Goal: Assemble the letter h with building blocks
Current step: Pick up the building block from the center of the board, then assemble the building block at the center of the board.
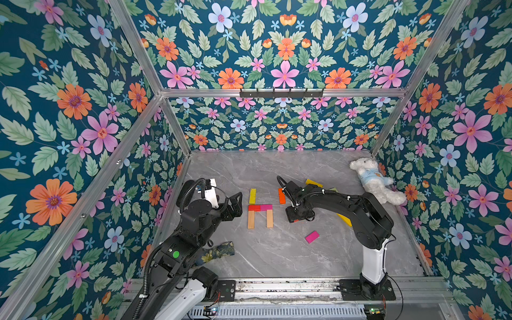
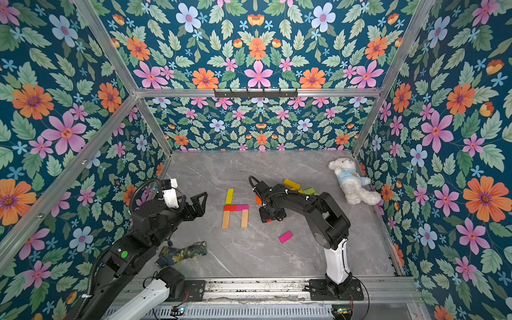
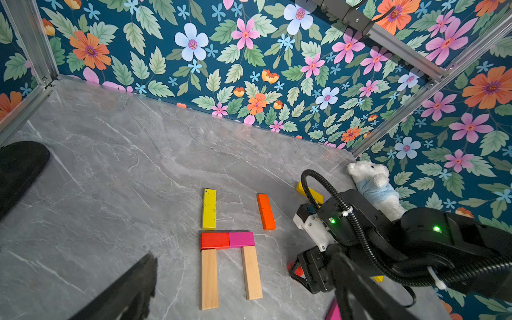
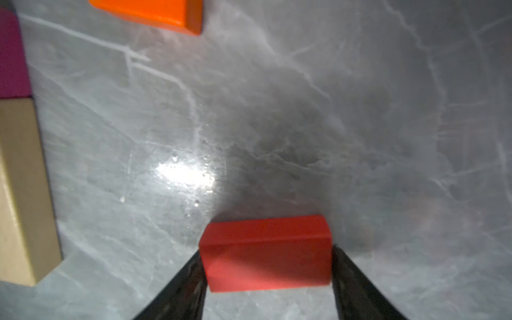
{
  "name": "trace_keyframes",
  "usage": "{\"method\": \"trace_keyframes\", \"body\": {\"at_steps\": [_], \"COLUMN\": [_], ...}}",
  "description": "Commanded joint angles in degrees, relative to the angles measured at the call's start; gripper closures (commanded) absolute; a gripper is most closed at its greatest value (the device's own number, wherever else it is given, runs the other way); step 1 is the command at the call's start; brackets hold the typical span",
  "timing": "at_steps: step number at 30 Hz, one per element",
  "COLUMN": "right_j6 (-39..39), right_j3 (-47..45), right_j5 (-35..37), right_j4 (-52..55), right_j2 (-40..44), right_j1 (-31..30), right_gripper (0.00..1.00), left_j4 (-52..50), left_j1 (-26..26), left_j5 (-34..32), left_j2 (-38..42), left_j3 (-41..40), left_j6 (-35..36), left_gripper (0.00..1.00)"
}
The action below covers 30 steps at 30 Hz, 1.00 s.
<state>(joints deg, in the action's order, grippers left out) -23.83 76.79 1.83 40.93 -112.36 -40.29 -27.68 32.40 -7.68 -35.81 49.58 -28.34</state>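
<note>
The left gripper [image 1: 237, 206] hangs left of the laid blocks, its fingers spread wide. In both top views a yellow block [image 1: 252, 196] lies just beyond a red-and-pink bar [image 1: 260, 207] that caps two plain wooden blocks [image 1: 251, 219], all flat on the table [image 1: 277, 249]. An orange block [image 3: 266, 212] lies apart to the right. The top views give only a red sliver under the right arm. The right wrist view shows a red block [image 4: 266, 260] between the fingers [image 4: 182, 293] of the right gripper [image 4: 267, 249], which press against both its ends

Coloured blocks [image 1: 266, 207] laid flat mid-table, loose pink block [image 1: 312, 237] nearby, white plush bear [image 1: 372, 180] far corner
</note>
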Motion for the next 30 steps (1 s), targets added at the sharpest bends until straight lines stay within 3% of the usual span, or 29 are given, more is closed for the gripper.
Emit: {"method": "trace_keyframes", "body": {"at_steps": [1,17,30], "right_j6": [-1.5,-16.4,-16.9], "right_j3": [-0.3,13.6,17.6], "right_j5": [-0.6,4.5,5.9], "right_j4": [-1.1,2.6,5.2], "right_j2": [-0.4,-8.2,-11.1], "right_j1": [-0.1,-1.8,-2.3], "right_gripper": [0.41,0.45,0.44], "left_j4": [-0.3,-0.5,-0.5], "left_j1": [0.0,0.0,0.0], "left_j5": [-1.0,-1.0,-1.3], "left_j2": [-0.1,0.0,0.2], "left_j3": [0.4,0.6,0.6], "left_j6": [0.4,0.7,0.9], "left_gripper": [0.0,0.0,0.0]}}
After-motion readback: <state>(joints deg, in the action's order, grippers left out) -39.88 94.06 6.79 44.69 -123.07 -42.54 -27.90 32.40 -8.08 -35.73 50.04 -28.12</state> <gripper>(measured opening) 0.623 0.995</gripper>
